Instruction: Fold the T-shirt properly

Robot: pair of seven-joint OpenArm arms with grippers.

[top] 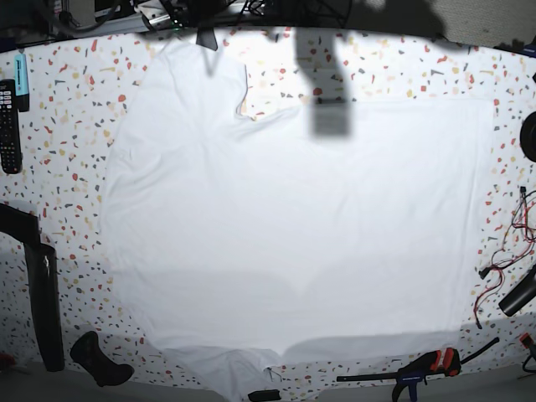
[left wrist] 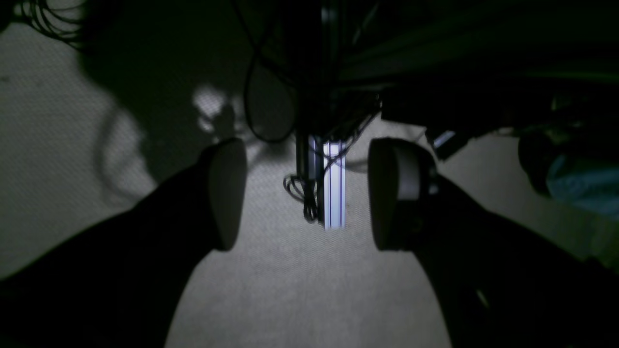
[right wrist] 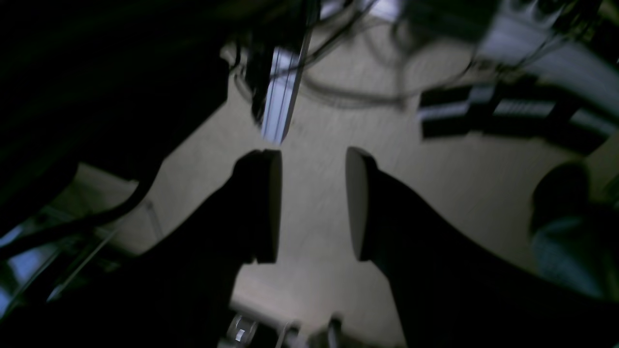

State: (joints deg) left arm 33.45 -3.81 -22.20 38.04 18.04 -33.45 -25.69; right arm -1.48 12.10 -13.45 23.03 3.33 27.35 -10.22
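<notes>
Black left gripper [left wrist: 304, 193] jaws part open, right gripper [right wrist: 313, 205] parted, both empty; large white cloth T-shirt [top: 293, 226] spread flat on speckled tabletop [top: 67, 126], unfolded; all folds remain.

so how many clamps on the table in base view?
1 visible: the clamp with orange-and-black grips sits at the table's near edge, right of centre, just below the T-shirt's near side edge. The T-shirt could hide others.

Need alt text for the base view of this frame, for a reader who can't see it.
A large white T-shirt lies spread flat over most of a speckled terrazzo tabletop, one sleeve toward the far edge, one toward the near edge. A black remote lies at the left edge and a clamp at the near right edge. No gripper touches the cloth.
</notes>
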